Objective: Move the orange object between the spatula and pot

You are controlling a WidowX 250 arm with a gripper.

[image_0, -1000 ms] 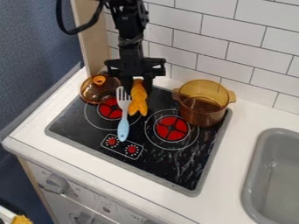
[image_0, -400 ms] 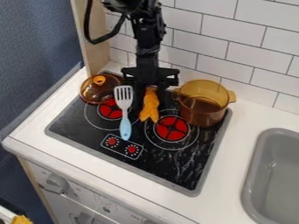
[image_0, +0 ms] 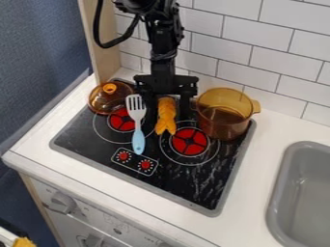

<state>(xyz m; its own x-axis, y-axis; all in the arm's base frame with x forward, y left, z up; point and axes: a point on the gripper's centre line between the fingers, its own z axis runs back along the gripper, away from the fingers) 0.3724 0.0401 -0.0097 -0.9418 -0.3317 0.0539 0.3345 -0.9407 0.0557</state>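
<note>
Orange object [image_0: 166, 116] between spread fingers of your end effector [image_0: 168, 112]; sideways drift while lifting could nudge spatula [image_0: 138, 140] or pot [image_0: 224, 118].

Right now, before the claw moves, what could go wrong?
The claw could nudge the spatula, because one side of it is very near the spatula's head. Its other side is near the pot, so it might bump that. It could also drag the orange thing between its sides.

From above, almost straight down, near the stovetop [image_0: 193, 185]
</note>
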